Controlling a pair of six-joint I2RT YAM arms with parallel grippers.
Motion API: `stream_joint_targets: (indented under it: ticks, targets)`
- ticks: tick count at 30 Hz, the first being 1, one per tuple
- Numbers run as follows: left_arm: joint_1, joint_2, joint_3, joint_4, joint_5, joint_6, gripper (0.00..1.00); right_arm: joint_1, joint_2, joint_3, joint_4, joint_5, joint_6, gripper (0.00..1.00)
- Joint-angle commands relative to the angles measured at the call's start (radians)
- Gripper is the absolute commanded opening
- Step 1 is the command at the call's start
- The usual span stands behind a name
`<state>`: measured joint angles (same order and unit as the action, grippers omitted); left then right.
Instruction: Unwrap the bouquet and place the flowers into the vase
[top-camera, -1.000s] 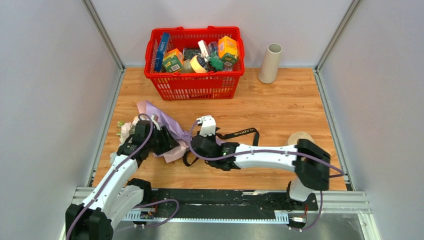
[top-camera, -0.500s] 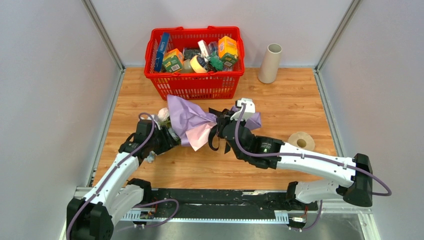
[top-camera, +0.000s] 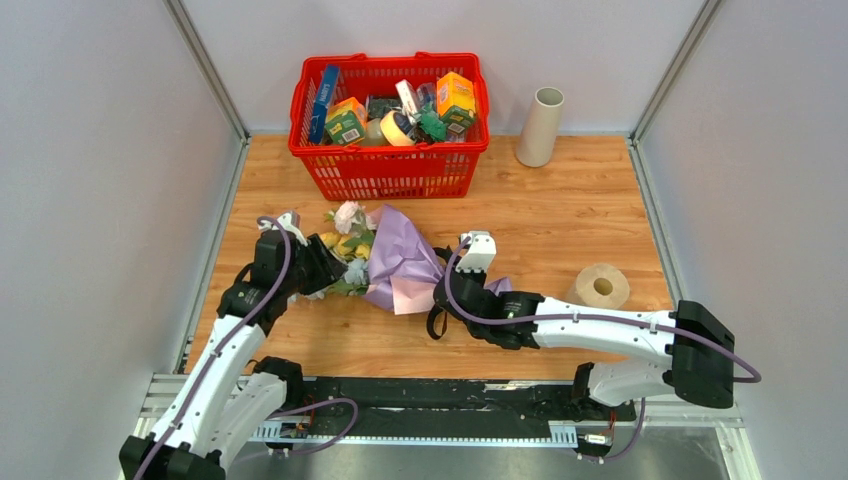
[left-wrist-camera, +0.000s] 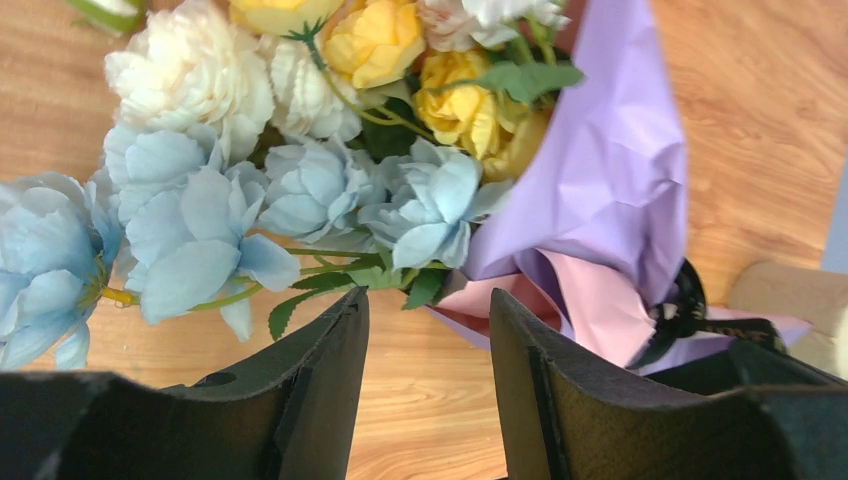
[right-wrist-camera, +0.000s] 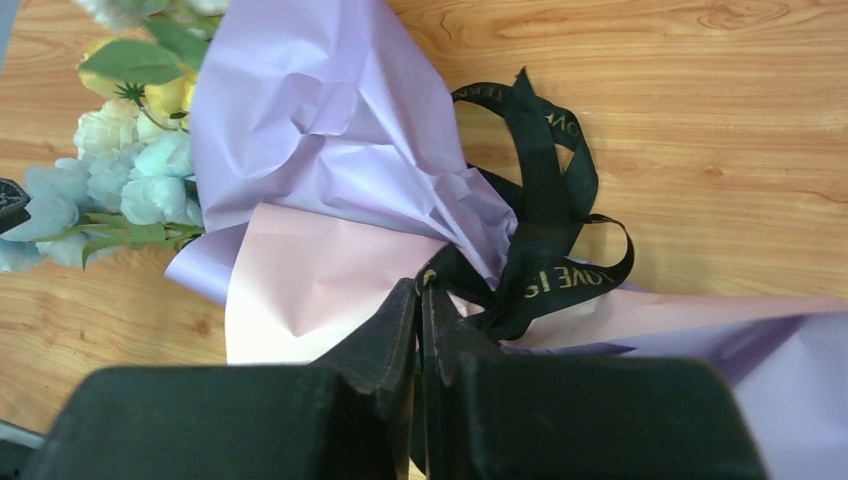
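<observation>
On the wooden table (top-camera: 560, 225), the left gripper (left-wrist-camera: 428, 300) has its jaws wide before the flowers (left-wrist-camera: 300, 190), holding nothing. The right gripper (right-wrist-camera: 420, 290) has its jaws nearly together at the black ribbon (right-wrist-camera: 545, 180) (grip unclear). The bouquet (top-camera: 400, 265) lies wrapped between them. Beyond stand the red basket (top-camera: 390, 170) and the vase (top-camera: 540, 125).

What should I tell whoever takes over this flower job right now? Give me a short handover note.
Left gripper: open, empty, beside the flowers.
Right gripper: jaws all but shut at the black ribbon, seemingly pinching it.
Bouquet: lying on the table in front of the red basket, ribbon tied, paper on.
Vase: upright at back right, no flowers in it.
Done: nothing finished.
Left: untie, unwrap, put flowers in vase.
</observation>
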<state>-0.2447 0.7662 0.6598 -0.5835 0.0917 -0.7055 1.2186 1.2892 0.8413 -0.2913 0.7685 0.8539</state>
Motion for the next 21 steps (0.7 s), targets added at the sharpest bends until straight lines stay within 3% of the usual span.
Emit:
stream_joint_targets:
  ticks: [1, 3, 4, 6, 7, 12, 15, 21]
  targets:
    - [-0.033, 0.076, 0.044, 0.028, 0.037, 0.057, 0.58, -0.019, -0.014, -0.025, 0.058, 0.080, -0.033, 0.03]
    - [-0.053, 0.103, 0.055, 0.060, 0.054, 0.064, 0.58, -0.045, -0.027, -0.054, 0.058, 0.052, -0.015, 0.00]
    - [-0.074, 0.119, 0.070, 0.073, 0.059, 0.069, 0.58, -0.057, -0.036, -0.060, 0.058, 0.022, -0.013, 0.05]
    - [-0.122, 0.139, 0.104, 0.089, 0.048, 0.075, 0.58, -0.064, -0.060, -0.058, 0.044, -0.024, -0.026, 0.32]
    - [-0.163, 0.146, 0.130, 0.094, 0.024, 0.075, 0.58, -0.065, -0.077, -0.048, 0.015, -0.046, -0.018, 0.37]
    - [-0.269, 0.229, 0.173, 0.122, -0.024, 0.072, 0.59, -0.064, -0.195, -0.024, -0.092, -0.087, 0.011, 0.43]
    - [-0.297, 0.277, 0.169, 0.148, -0.035, 0.060, 0.59, -0.064, -0.269, -0.059, -0.098, -0.100, 0.039, 0.51]
    - [-0.381, 0.346, 0.167, 0.183, -0.082, 0.037, 0.61, -0.064, -0.275, -0.097, -0.094, -0.104, 0.054, 0.56]
